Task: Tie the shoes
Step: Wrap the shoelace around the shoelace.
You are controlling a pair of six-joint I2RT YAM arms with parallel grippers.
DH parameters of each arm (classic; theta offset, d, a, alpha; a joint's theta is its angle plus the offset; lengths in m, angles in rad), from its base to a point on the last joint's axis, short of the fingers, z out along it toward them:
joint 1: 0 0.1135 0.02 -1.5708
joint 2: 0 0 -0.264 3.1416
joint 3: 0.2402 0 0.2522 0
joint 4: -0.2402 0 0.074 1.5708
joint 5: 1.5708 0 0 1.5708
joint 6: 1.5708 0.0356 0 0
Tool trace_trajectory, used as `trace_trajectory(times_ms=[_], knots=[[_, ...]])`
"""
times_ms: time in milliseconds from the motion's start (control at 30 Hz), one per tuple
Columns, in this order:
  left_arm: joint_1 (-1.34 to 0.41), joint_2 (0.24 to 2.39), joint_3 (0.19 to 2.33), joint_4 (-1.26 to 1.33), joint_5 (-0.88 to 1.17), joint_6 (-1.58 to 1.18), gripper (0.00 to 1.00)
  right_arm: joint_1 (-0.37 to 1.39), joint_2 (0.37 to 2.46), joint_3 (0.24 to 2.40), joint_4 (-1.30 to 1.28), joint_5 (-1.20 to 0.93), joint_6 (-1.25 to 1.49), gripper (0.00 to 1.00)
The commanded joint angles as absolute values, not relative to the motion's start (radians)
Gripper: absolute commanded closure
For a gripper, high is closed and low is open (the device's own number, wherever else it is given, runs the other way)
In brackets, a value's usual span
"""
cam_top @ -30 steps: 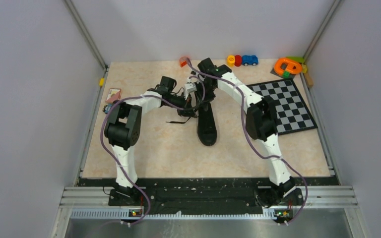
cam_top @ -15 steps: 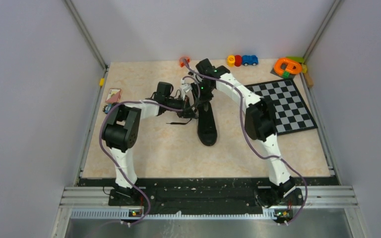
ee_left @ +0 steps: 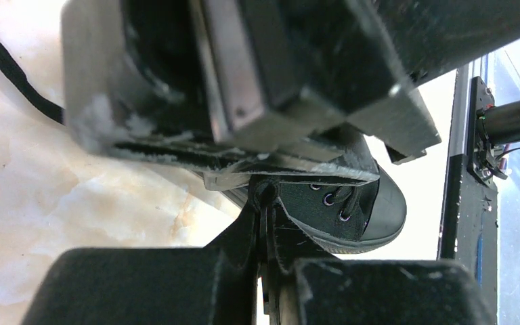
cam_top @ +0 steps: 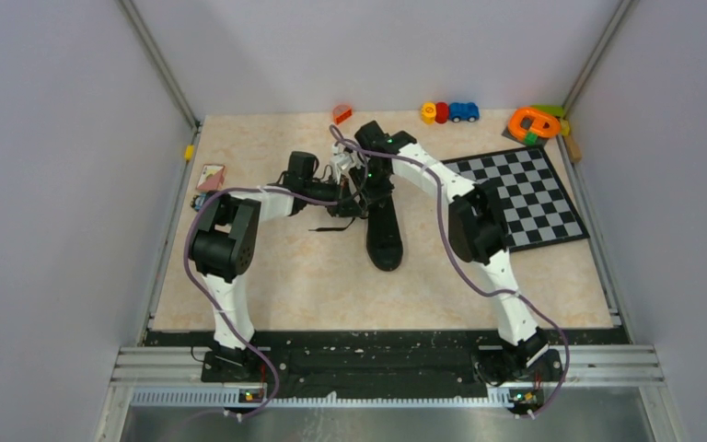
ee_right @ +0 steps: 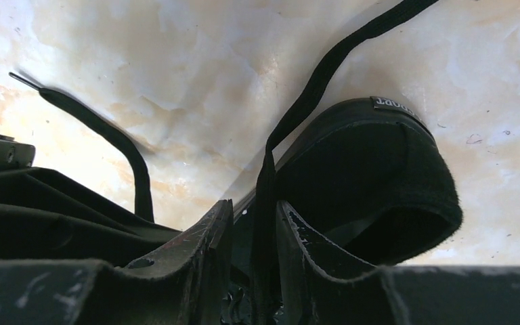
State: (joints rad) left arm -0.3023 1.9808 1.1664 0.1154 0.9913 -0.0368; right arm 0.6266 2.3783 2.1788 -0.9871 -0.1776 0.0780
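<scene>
One black sneaker [cam_top: 385,230], laid mid desk [cam_top: 267,276]: lace [ee_left: 265,200] pinched by closed left end effector [ee_left: 264,230]; second lace [ee_right: 325,74] straddled by right end effector [ee_right: 254,206], grip indeterminable.

One sneaker [cam_top: 385,238]; one chessboard [cam_top: 520,198]; one blue toy car [cam_top: 464,111]. One orange ring toy [cam_top: 515,122]; one small card [cam_top: 210,175]; one orange block [cam_top: 341,113].

sneaker [cam_top: 386,235] black; laces [ee_right: 325,74] black | chessboard [cam_top: 525,198] black-white checked | table [cam_top: 285,267] beige marbled
</scene>
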Motion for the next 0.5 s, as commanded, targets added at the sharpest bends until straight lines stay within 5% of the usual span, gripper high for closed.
trace_trajectory(times_ms=[0,133,467], knots=[[-0.293,1.931,1.158,0.163,1.021,-0.044,1.0,0.648,2.398,2.167,-0.996,-0.134,0.055,0.71],[-0.291,1.93,1.161,0.162,1.026,-0.037,1.0,0.65,2.397,2.192,-1.002,-0.116,0.075,0.93],[-0.291,1.943,1.242,0.023,1.054,0.103,1.0,0.52,2.247,2.054,-0.787,-0.407,0.254,1.0]])
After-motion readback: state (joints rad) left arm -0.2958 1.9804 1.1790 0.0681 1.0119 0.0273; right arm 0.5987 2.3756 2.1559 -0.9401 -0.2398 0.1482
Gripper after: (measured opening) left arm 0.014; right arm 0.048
